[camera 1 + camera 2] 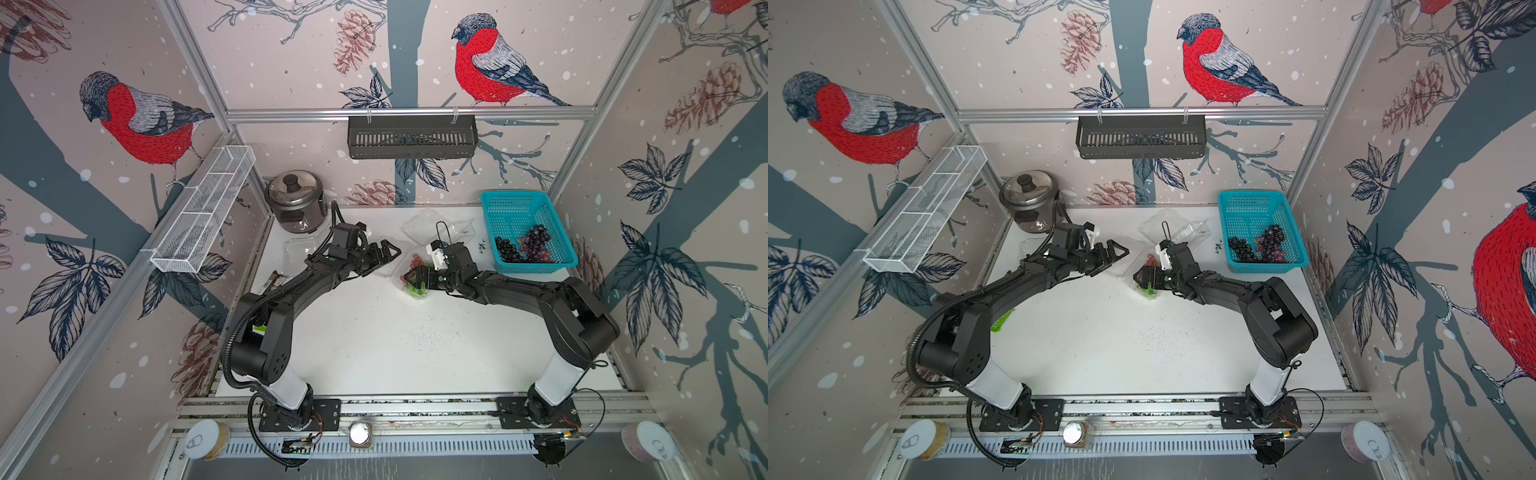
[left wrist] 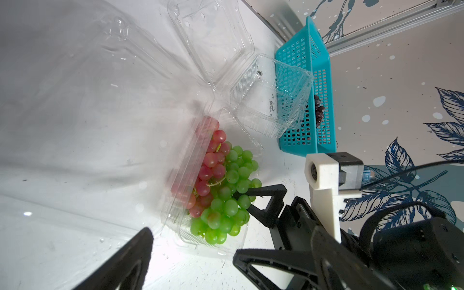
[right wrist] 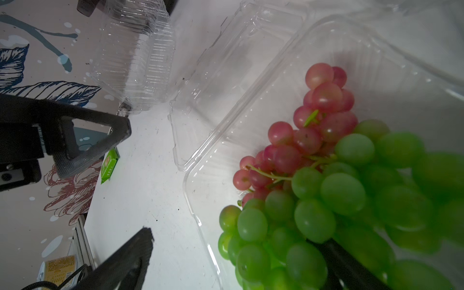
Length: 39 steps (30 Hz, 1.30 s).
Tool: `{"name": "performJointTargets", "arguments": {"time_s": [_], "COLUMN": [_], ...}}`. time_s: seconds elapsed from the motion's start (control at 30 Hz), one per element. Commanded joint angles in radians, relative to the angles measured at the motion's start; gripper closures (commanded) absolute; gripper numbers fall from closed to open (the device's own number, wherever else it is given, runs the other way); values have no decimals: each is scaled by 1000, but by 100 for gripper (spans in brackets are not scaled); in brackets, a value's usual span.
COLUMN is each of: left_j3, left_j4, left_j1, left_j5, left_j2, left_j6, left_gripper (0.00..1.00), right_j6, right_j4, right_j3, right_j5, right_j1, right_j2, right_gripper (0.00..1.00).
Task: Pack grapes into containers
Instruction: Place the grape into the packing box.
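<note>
Reaching in from 3 o'clock, the right gripper stands with its jaws spread wide over an open clear box that sits near the middle of the white table, a little toward 12 o'clock. 2 bunches lie inside that box: green grapes at its 6 o'clock end, with 1 finger of the right gripper touching them, and red grapes just beside them toward 12 o'clock. The left gripper hangs at the box's 10 o'clock side, its jaws also spread. A second box lies open at 12 o'clock, and a third box (hard to make out against the table) lies at 10 o'clock beside the rice cooker. At 2 o'clock the turquoise basket holds dark grapes.
</note>
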Motion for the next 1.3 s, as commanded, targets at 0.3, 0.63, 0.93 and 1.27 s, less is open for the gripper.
{"name": "performJointTargets", "arguments": {"time_s": [0.3, 0.63, 0.93, 1.27], "left_j3": [-10, -16, 17, 117], "left_j4": [-65, -74, -52, -40], "left_j1": [7, 21, 21, 20], "left_j5": [-17, -28, -19, 4], "left_j2": [4, 29, 116, 221], "left_j6": [40, 32, 19, -11], "left_gripper": [3, 3, 3, 3], "right_j6": [-9, -34, -28, -34], "right_j4": [-109, -144, -94, -101], "right_j3": [46, 33, -12, 23], "right_j5": [-16, -16, -45, -67], "right_j1": [-26, -67, -73, -67], "right_j2": [-76, -131, -86, -52], "right_gripper": [0, 0, 0, 0]}}
